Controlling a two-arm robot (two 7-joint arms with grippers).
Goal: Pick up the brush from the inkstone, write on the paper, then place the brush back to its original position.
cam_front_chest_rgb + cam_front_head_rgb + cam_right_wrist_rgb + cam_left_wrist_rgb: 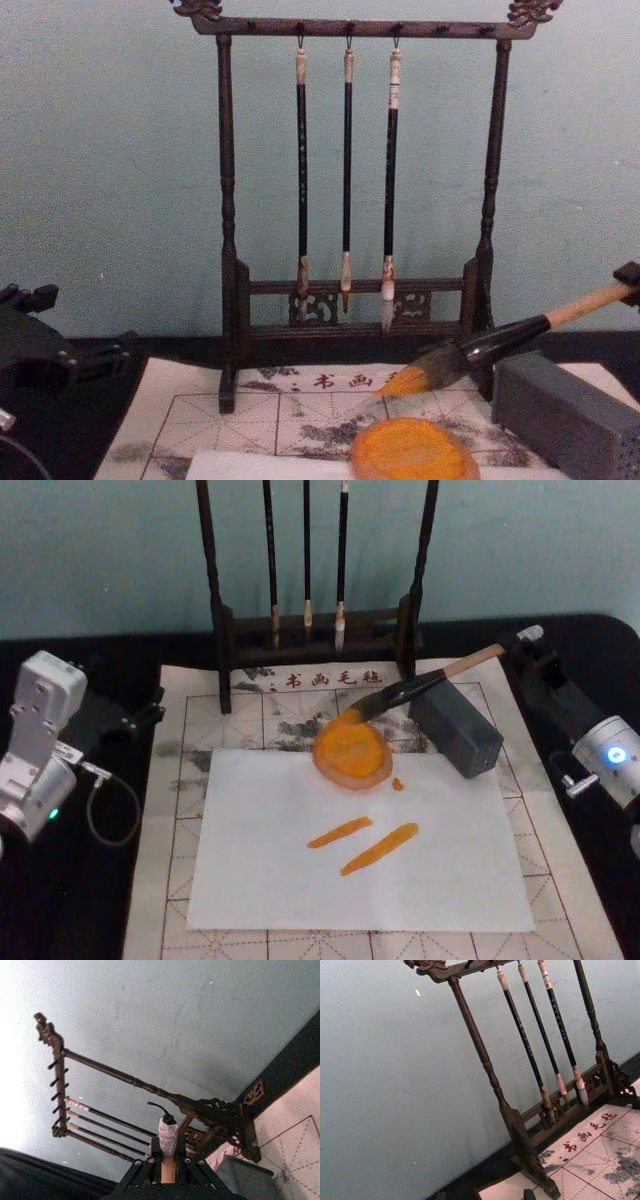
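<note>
The right gripper (518, 650) sits at the far right of the black table (80, 900), closed on the top end of the brush (420, 687); from the head view the brush slants down and left across the far end of a grey block (455, 730), its bristles over the far rim of a round orange dish (352, 752); the chest view adds the height, with the brush (500, 340) tilted and its orange-stained tip raised above the dish (412, 450), while whether the black section touches the block (565, 410) cannot be told; the right wrist view shows the grip itself, the tan wood pinched between the dark fingers (152, 1152) of the gripper (168, 1160), and a white-wrapped end with a thin black loop beyond them; the paper (270, 860), a plain white sheet, lies flat on a cream mat (200, 710) ruled in red, and carries two slanted orange strokes (362, 841) and a small orange spot near the dish; the block is matt and square-edged, the dish smooth and shallow; behind stands a dark turned-wood rack (350, 300) with carved ends, three thin black brushes (347, 170) hanging from its top bar; the left wrist view shows the rack (485, 1065) against a pale blue-green wall (395, 1085); the left gripper (155, 705) lies parked at the mat's left edge.
</note>
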